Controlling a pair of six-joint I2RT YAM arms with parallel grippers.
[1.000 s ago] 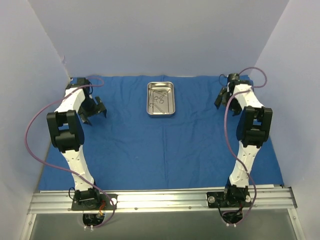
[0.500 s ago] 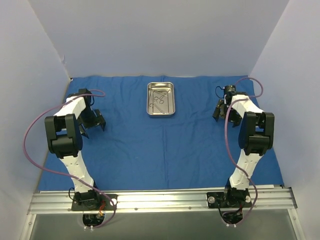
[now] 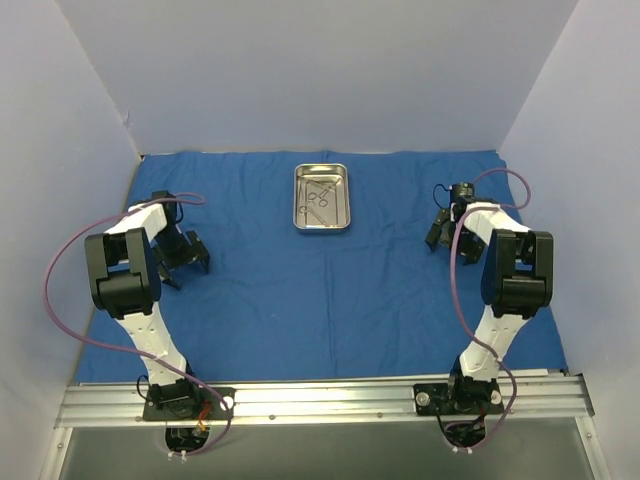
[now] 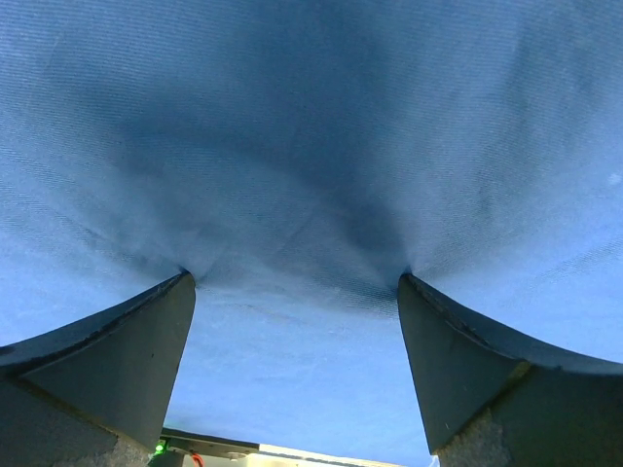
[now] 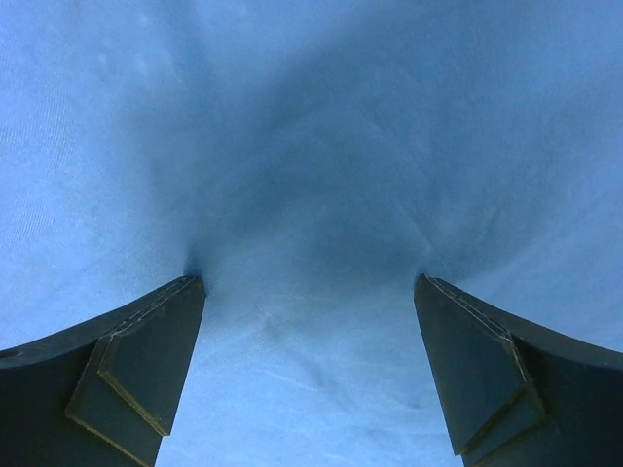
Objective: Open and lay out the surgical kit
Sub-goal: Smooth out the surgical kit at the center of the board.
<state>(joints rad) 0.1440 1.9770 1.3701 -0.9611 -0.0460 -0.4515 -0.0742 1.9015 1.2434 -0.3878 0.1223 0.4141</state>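
The blue cloth wrap [image 3: 320,290] lies spread flat over the table. The shiny steel tray [image 3: 321,198] stands on it at the back centre, with thin metal instruments [image 3: 319,201] lying inside. My left gripper [image 3: 186,258] is open, tips down on the cloth at the left; its wrist view shows both fingertips [image 4: 146,341] pressing into the cloth [image 4: 311,146]. My right gripper [image 3: 441,232] is open, tips on the cloth at the right; its fingertips [image 5: 156,341] dent the cloth [image 5: 311,146].
White walls enclose the table on the left, back and right. A metal rail [image 3: 320,398] with both arm bases runs along the near edge. The cloth's edges reach close to the side walls.
Both arms have drawn back toward the near side and lowered; the left gripper moved down and slightly nearer, the right gripper came down from the back right corner onto the cloth.
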